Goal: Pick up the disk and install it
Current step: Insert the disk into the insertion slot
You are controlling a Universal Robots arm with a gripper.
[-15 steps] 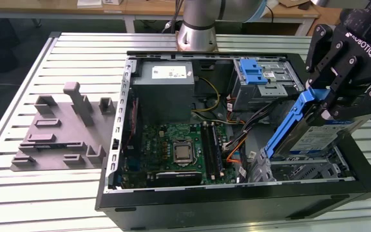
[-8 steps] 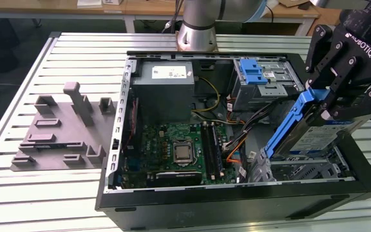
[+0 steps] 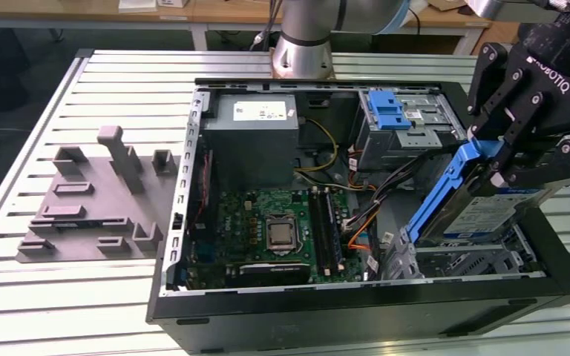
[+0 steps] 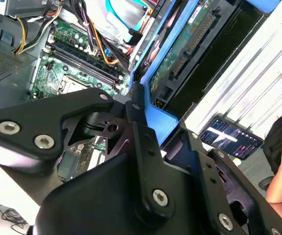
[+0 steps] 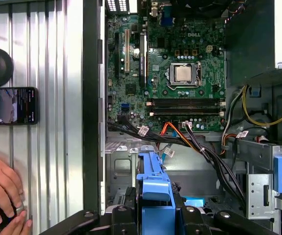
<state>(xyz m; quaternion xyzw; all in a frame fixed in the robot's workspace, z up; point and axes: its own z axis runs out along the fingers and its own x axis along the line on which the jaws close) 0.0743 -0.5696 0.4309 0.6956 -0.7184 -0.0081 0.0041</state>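
Pickup is done: I have the gripper [image 3: 498,167] clamped on the disk [image 3: 463,204], tilted over the case's [image 3: 364,311] drive-bay corner. Seating remains outstanding.

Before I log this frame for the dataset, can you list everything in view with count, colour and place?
Flat silver hard drive in blue plastic carrier frame: one, tilted, held over the drive bay at the exterior view's right.
Open black computer case: one, lying on the table.
Green motherboard: one, inside the case.
Large grey power-supply box: one, inside the case, far side.
Grey moulded fixture: one, on the table, exterior view's left.
Slatted metal table: one, silver.
Dark phone: one, on the table beside the case.
Person's hand: near the phone.
Black gripper: one, clamping the drive's carrier.
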